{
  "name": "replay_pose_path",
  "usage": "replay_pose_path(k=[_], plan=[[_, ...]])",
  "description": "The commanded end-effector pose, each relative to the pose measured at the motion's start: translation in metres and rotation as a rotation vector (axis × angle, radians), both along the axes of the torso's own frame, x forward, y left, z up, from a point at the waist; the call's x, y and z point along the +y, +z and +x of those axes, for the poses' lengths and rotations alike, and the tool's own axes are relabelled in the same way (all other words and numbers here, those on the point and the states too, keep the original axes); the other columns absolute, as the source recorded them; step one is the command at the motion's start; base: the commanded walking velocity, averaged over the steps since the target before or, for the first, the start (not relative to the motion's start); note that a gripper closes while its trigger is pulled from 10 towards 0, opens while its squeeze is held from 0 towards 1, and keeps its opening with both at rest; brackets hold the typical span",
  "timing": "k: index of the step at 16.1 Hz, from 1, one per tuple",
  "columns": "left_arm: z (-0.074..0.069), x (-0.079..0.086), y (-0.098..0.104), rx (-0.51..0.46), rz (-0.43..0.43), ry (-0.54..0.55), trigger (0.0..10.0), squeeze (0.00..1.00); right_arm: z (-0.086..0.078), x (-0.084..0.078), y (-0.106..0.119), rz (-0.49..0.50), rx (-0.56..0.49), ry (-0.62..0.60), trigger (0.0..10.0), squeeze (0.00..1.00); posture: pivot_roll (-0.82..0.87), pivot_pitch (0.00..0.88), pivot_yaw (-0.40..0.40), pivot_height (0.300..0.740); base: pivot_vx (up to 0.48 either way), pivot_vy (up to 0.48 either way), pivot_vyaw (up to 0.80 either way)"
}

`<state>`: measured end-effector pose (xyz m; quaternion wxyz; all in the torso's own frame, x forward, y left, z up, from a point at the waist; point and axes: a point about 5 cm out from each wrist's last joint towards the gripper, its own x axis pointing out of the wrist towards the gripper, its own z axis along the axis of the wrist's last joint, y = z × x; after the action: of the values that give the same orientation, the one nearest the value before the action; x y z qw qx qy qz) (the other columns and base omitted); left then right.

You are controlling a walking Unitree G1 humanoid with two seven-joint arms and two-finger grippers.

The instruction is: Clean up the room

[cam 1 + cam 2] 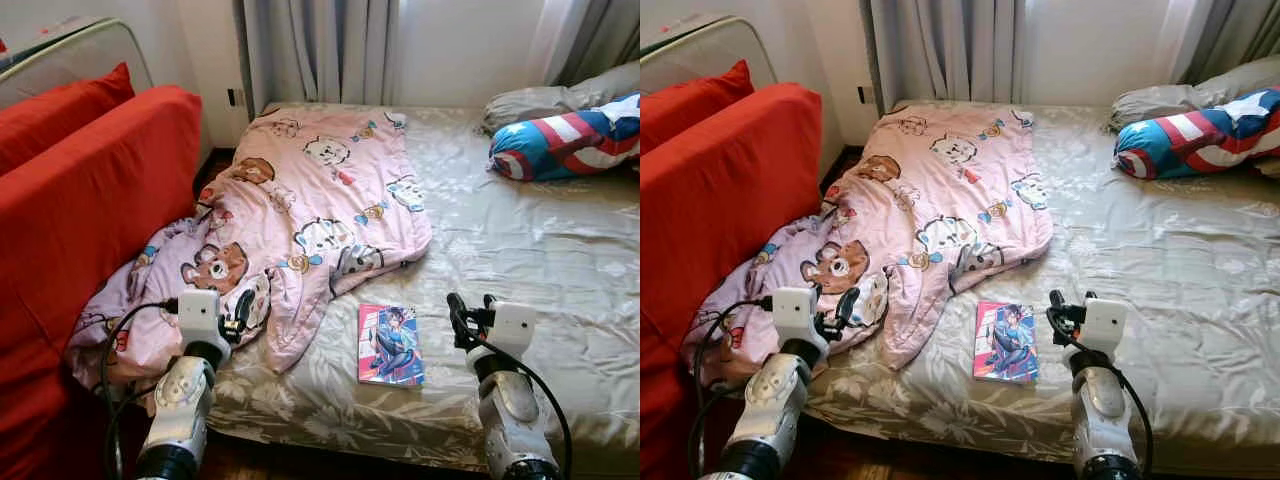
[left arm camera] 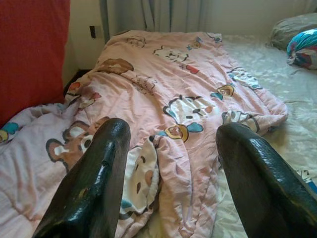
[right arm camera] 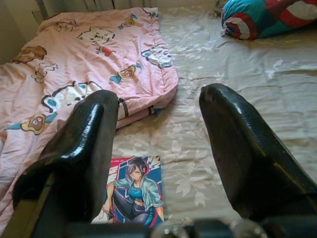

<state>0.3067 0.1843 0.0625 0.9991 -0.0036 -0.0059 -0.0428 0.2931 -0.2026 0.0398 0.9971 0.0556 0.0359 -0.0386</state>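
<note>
A rumpled pink blanket [image 1: 310, 215] printed with cartoon bears and dogs lay across the left side of a bed [image 1: 520, 250] dressed in a pale floral sheet, its lower end bunched and spilling over the edge against a red sofa [image 1: 85, 200]. A book [image 1: 390, 345] with a comic-style figure on its cover lay flat on the sheet near the foot of the bed, just beside the blanket's hem. The robot's left end effector [image 1: 240, 310] hovered over the crumpled corner of the blanket, its two black fingers [image 2: 94, 183] spread wide with nothing between them. The right end effector [image 1: 462, 318] hung just to the right of the book, fingers [image 3: 247, 148] likewise wide apart and holding nothing. At the head of the bed, a pillow [image 1: 570, 140] patterned in blue, red and white stripes with a star rested beside a grey pillow [image 1: 535, 100] near the wall. Grey curtains [image 1: 320, 50] hung behind the bed
</note>
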Motion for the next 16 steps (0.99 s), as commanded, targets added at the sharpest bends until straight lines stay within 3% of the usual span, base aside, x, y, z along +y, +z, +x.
replay_pose_path(k=[1, 9, 14, 16], plan=[[0.0, 0.004, 0.0, 0.003, -0.008, 0.014, 10.0, 0.0, 0.001, -0.002, 0.001, 0.005, -0.003, -0.005, 10.0, 0.0, -0.03, 0.0, -0.004, 0.704, 0.0, 0.0, 0.0], [-0.011, 0.002, -0.006, 0.002, -0.013, 0.014, 10.0, 0.0, -0.008, -0.001, -0.003, -0.027, 0.023, 0.008, 10.0, 0.0, -0.03, 0.066, -0.011, 0.704, 0.0, 0.0, 0.0], [-0.013, 0.004, -0.007, 0.008, -0.013, 0.023, 10.0, 0.0, -0.009, -0.002, -0.002, -0.04, 0.029, 0.011, 10.0, 0.0, -0.04, 0.064, -0.006, 0.654, 0.0, 0.0, 0.0], [-0.014, 0.003, -0.007, 0.009, -0.012, 0.015, 10.0, 0.0, -0.011, -0.001, -0.001, -0.028, 0.009, 0.009, 10.0, 0.0, -0.03, 0.059, -0.008, 0.654, 0.0, 0.0, 0.0]])
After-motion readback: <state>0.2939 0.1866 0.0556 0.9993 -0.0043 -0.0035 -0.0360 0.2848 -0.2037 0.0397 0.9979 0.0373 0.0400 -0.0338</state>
